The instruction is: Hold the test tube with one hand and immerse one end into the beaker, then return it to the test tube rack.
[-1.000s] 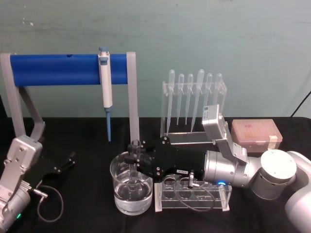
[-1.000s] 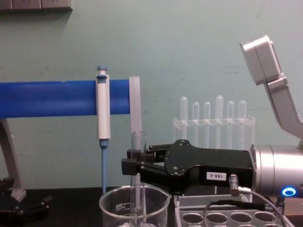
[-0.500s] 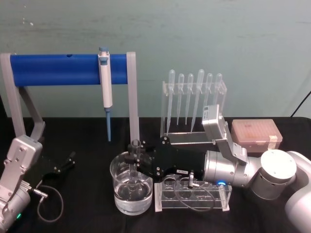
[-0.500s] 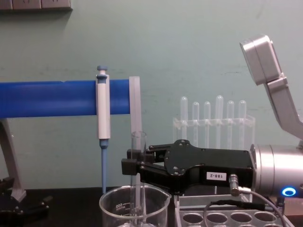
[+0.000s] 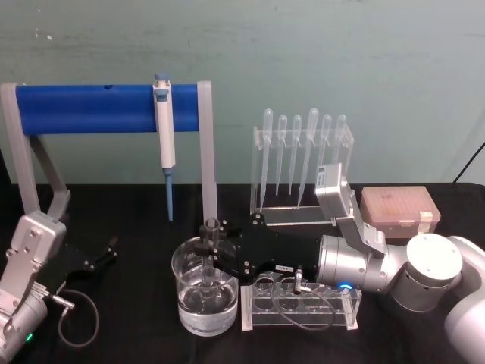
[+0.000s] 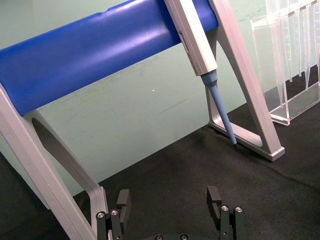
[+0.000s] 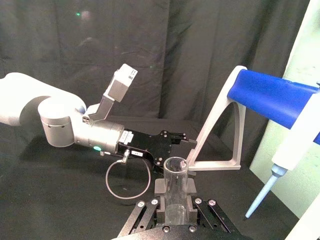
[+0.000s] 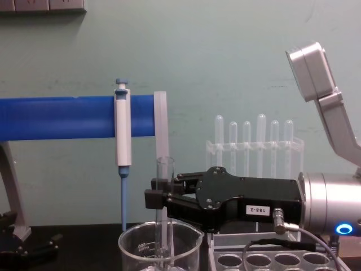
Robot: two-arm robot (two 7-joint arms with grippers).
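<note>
The test tube point(image 5: 211, 244) stands upright with its lower end down inside the beaker point(image 5: 203, 297), which holds clear liquid. My right gripper point(image 5: 215, 255) is shut on the test tube just below its rim and reaches in from the right. From the chest the tube's open top point(image 8: 164, 168) sticks up above the black fingers point(image 8: 155, 196), over the beaker point(image 8: 159, 244). The right wrist view looks down on the test tube point(image 7: 176, 186), clamped between both pads. My left gripper point(image 5: 104, 252) rests open on the black table at the left, and its fingers point(image 6: 214, 196) stand wide apart.
A blue-and-white pipettor point(image 5: 164, 136) hangs on the blue bar stand point(image 5: 91, 108) behind the beaker. A clear rack with round holes point(image 5: 299, 303) sits right of the beaker, under my right arm. A pipette rack point(image 5: 301, 155) and a pink tip box point(image 5: 398, 210) stand behind.
</note>
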